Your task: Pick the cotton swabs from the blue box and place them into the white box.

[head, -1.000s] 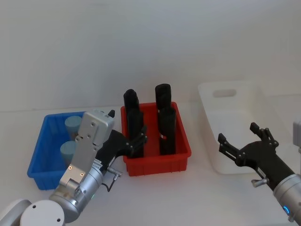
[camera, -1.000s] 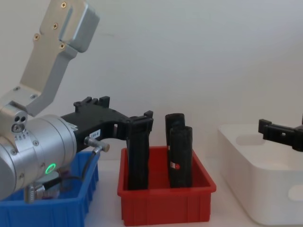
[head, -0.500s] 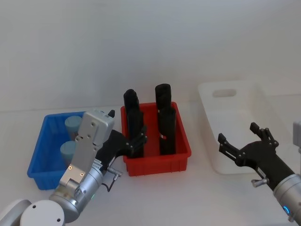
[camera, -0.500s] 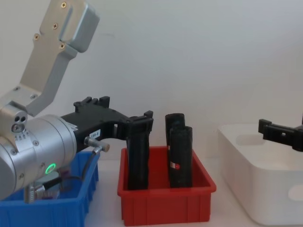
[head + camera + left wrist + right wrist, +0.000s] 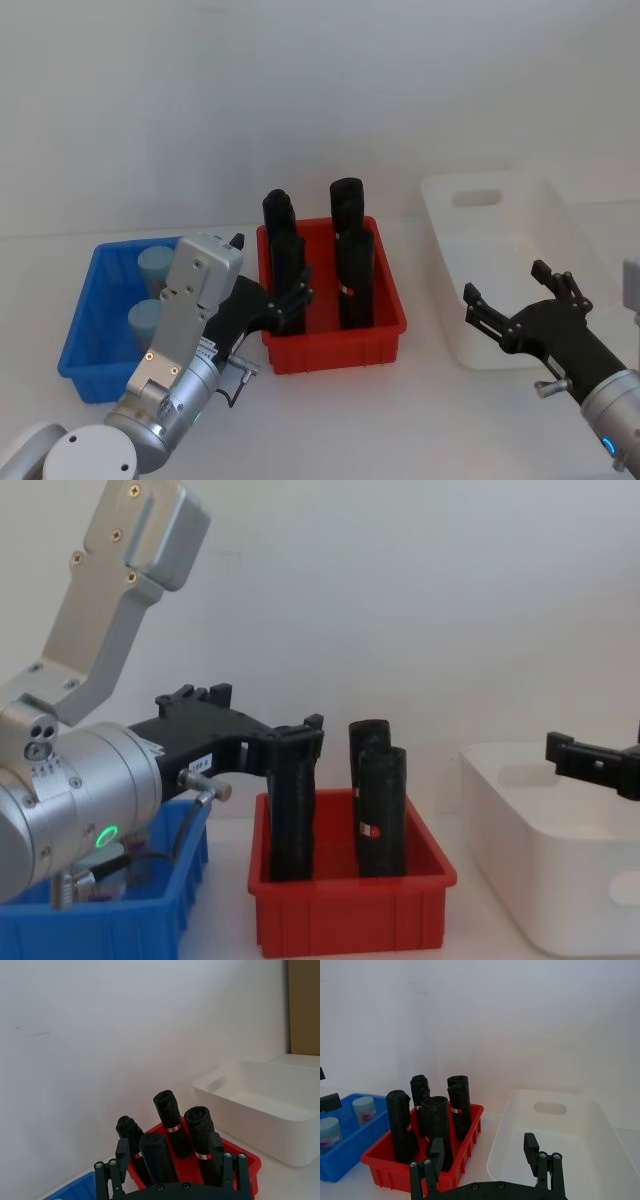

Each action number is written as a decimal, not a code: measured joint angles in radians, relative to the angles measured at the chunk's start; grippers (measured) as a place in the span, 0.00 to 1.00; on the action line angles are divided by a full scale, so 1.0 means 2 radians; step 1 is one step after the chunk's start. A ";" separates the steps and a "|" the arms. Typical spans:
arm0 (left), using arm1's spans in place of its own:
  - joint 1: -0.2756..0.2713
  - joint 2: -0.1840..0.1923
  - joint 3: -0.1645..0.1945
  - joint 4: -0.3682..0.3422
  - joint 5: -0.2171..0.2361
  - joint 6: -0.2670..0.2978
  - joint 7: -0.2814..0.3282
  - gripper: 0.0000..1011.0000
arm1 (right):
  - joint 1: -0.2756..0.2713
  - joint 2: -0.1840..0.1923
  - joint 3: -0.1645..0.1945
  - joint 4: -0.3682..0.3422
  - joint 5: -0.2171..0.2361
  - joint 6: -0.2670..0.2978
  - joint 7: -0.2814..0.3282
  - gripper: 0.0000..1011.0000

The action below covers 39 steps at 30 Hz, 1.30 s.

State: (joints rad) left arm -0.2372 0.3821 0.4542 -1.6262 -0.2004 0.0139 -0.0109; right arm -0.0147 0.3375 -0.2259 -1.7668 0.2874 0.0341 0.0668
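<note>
Two cotton swabs jars with pale blue lids, one (image 5: 155, 264) behind the other (image 5: 144, 320), stand in the blue box (image 5: 80, 345) at the left. They also show in the right wrist view, the far jar (image 5: 364, 1108) and the near jar (image 5: 329, 1131). My left gripper (image 5: 270, 265) hovers open between the blue box and the red bin, holding nothing. It stands open in the chest view too (image 5: 265, 715). The white box (image 5: 455, 320) sits at the right. Just in front of it, my right gripper (image 5: 505, 283) is open and holds nothing.
A red bin (image 5: 335, 348) with several tall black rolls (image 5: 355, 275) stands between the blue box and the white box. A plain white wall rises behind the table. My left arm's silver link (image 5: 120, 590) rises high at the chest view's left.
</note>
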 joint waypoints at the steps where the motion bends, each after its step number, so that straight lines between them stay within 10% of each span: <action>1: 0.000 0.000 0.000 0.000 0.000 0.000 0.000 0.99 | 0.000 0.000 0.000 0.000 0.000 0.000 0.000 0.99; 39: -0.047 0.007 -0.053 0.079 -0.070 0.071 -0.030 0.99 | 0.000 0.000 0.000 0.000 0.000 0.000 0.000 0.99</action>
State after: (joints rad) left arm -0.3320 0.3958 0.3488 -1.4676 -0.3399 0.1558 -0.0700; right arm -0.0147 0.3375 -0.2258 -1.7668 0.2874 0.0341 0.0668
